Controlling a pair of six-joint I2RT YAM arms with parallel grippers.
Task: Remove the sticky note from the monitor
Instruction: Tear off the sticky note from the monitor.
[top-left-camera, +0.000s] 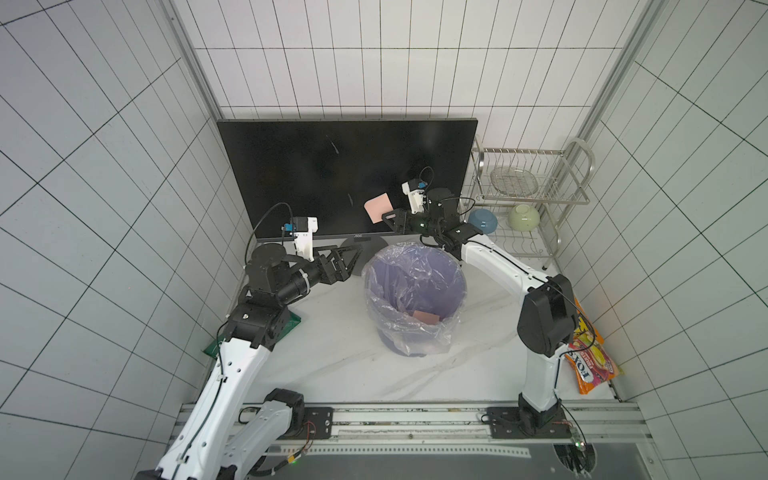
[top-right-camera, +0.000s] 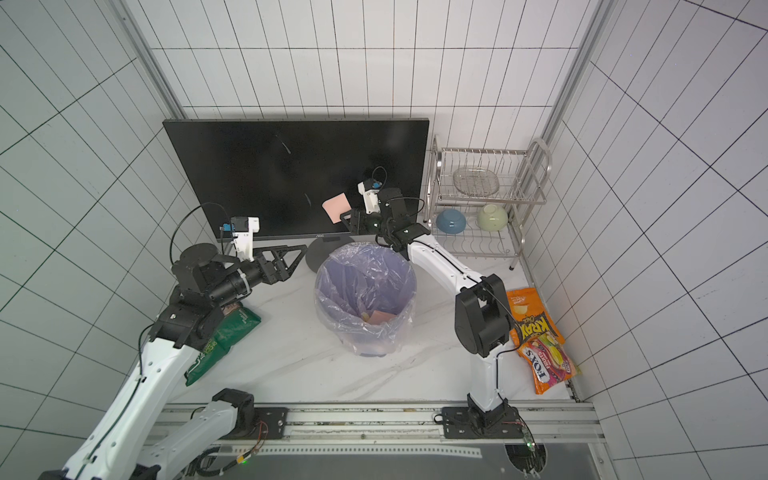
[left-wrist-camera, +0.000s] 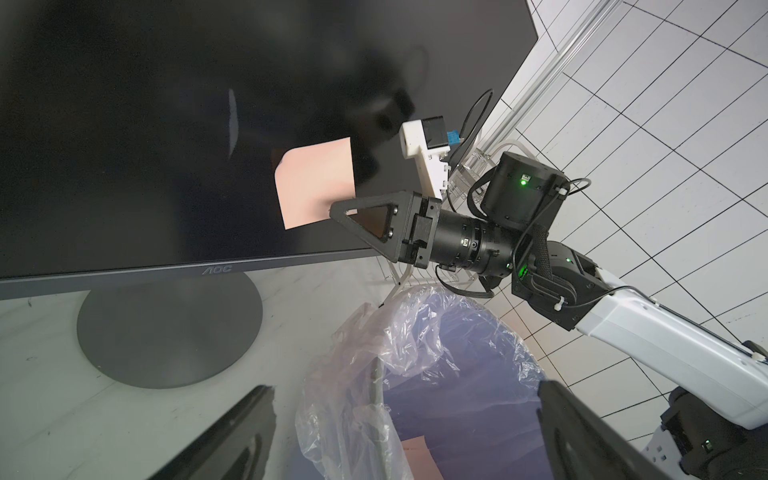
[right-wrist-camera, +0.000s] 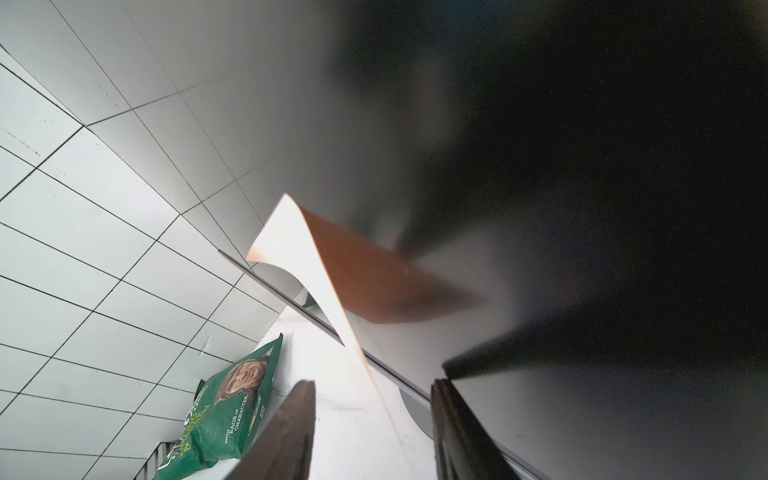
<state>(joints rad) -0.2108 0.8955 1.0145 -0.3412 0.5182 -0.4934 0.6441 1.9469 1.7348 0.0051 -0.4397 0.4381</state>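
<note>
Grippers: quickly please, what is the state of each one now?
Left gripper: open, empty.
Right gripper: partly open around the sticky note's edge, not clamped.

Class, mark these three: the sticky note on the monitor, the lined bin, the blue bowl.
sticky note (top-left-camera: 378, 207), a top view, middle of sheet.
lined bin (top-left-camera: 415, 284), a top view, inner wall.
blue bowl (top-left-camera: 483, 220), a top view, outer side.

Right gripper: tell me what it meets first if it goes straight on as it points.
The sticky note, whose lifted edge lies between the open jaws of the right gripper; just behind it, the monitor screen, though depth is unclear.
</note>
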